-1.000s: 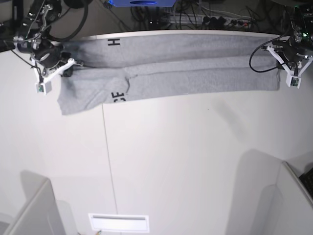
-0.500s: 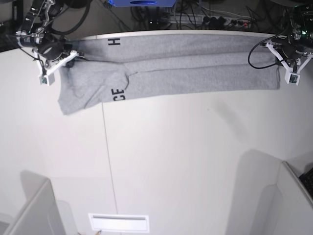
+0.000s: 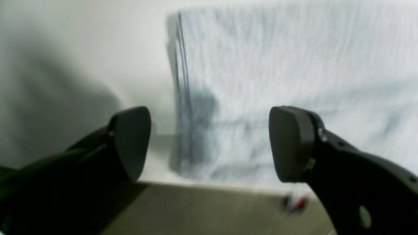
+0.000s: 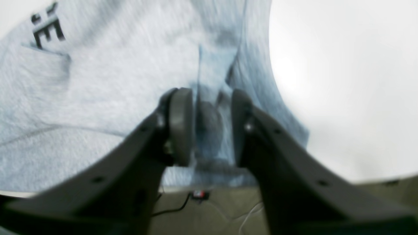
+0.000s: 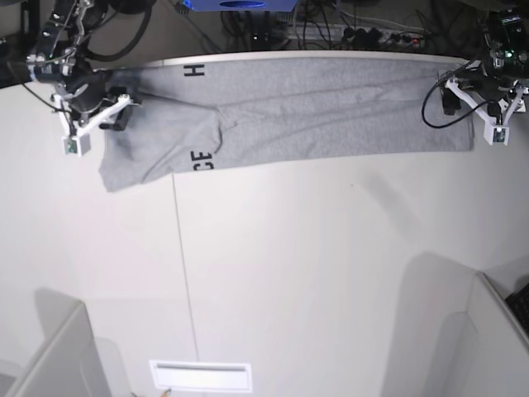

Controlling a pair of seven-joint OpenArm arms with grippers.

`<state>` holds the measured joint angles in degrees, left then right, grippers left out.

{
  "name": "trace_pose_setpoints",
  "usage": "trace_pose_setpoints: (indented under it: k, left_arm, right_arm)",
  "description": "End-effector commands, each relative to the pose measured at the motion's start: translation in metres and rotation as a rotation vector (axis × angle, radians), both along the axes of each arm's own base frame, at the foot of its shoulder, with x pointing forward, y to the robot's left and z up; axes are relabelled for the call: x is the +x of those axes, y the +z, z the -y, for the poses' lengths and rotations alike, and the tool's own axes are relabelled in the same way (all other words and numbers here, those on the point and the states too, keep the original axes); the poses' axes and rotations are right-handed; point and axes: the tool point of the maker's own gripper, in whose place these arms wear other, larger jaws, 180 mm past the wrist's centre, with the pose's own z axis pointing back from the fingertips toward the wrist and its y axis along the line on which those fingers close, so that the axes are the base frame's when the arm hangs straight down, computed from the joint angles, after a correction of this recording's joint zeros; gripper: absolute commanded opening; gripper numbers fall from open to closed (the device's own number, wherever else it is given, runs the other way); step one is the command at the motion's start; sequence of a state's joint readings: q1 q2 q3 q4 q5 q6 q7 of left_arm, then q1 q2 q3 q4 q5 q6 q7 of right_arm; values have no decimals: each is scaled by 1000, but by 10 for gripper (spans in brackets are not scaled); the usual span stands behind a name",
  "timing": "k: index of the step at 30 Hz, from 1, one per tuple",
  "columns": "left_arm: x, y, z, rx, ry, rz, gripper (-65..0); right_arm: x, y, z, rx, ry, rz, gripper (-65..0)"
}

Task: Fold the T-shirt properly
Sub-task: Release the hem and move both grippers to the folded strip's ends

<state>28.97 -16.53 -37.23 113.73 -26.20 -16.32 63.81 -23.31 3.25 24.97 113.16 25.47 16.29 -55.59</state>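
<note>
Lettering (image 4: 45, 27) on T-shirt (image 5: 331, 107) beside right claw (image 4: 209, 130), wrist and base views.

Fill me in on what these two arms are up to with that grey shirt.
The two arms are folding a grey T-shirt that lies as a long band along the far edge of the white table. The left gripper is wide open over the shirt's hem end, with nothing between its pads. The right gripper is only slightly open at the other end, with a fold of cloth between its pads. Black letters show near that end.
</note>
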Motion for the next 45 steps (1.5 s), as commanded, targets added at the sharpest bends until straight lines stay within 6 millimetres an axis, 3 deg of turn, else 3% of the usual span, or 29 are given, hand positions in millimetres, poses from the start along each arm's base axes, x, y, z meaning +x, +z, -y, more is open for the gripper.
trace_pose_setpoints:
  k: [1, 2, 3, 6, 9, 17, 21, 25, 31, 36, 40, 45]
  left_arm:
    - [9, 9, -2, 6, 9, 48, -140]
    - [14, 9, 3, -10, 16, 66, -207]
    - [18, 9, 5, -22, 23, 81, -286]
    - [27, 8, 13, -51, 45, 112, -650]
    - [31, 4, 14, -68, 64, 118, -650]
    - [25, -16, -3, -4, 116, 47, -650]
    - [29, -49, 6, 3, 82, -55, -650]
    - [47, -59, 8, 6, 80, -55, -650]
    - [80, -79, -2, -4, 125, -75, -650]
    - [134, -72, 0, -26, 123, 0, -650]
    - [160, -54, 9, -22, 86, 56, -650]
    - [176, -12, 5, 26, 76, 174, -650]
  right_arm:
    - [14, 12, -5, -5, 38, 62, -603]
    - [18, 13, -12, -3, 70, 75, -650]
    - [22, 15, -18, 1, 88, 85, -650]
    - [35, 19, -24, 6, 106, 110, -650]
    - [42, 11, -21, 16, 89, 95, -650]
    - [41, -38, 4, -151, 50, -70, -650]
    - [52, -55, 9, -189, 34, -124, -650]
    - [71, -59, 14, -207, 27, -110, -650]
    - [104, -57, 34, -193, -78, -97, -650]
    - [132, -45, 35, -178, -114, -59, -650]
    - [142, -30, 29, -168, -118, -16, -650]
    - [150, 17, 12, -130, -120, 125, -650]
